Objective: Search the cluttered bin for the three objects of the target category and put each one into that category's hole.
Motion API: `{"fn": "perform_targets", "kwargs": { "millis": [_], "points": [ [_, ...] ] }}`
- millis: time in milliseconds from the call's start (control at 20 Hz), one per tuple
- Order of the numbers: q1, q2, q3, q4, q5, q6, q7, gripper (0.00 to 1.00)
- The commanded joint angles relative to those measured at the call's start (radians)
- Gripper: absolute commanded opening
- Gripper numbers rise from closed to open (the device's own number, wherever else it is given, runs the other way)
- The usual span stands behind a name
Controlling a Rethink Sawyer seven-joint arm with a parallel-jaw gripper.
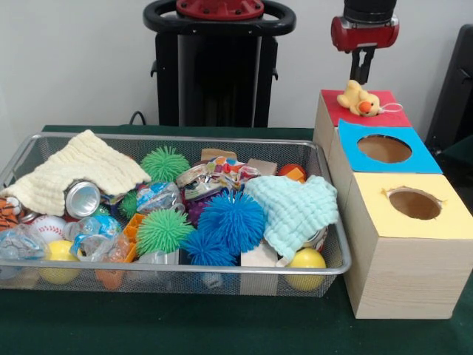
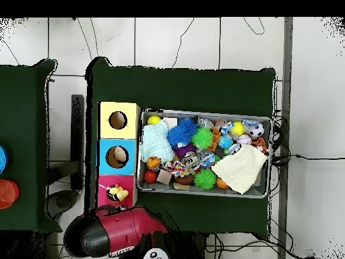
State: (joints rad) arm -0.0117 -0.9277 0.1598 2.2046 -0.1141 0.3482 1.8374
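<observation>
Hovering right above the red box, the hand hangs empty with its fingers drawn narrow, and the yellow duck lies just below its tips on the red top, covering the hole so that only an edge of it shows. The duck's long axis runs across the box, orange beak toward the blue box, white string trailing off to the side away from the bin. In the bin 1 striped plush peeks out at the far end from the boxes, cut off by the edge; the 3rd plush I cannot make out under the clutter.
</observation>
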Motion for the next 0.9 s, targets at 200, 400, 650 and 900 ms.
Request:
{"fn": "perform_targets", "kwargs": {
  "millis": [200,400,650,900],
  "points": [
    [-0.032,-0.009,0.022,-0.097,0.002,0.116,0.059,0.0],
    [-0.038,-0.045,0.033,-0.108,0.019,0.18,0.047,0.0],
    [-0.041,-0.032,0.036,-0.14,0.011,0.196,0.045,0.0],
    [-0.051,-0.002,0.039,-0.172,-0.001,0.195,0.04,0.0]
  ]
}}
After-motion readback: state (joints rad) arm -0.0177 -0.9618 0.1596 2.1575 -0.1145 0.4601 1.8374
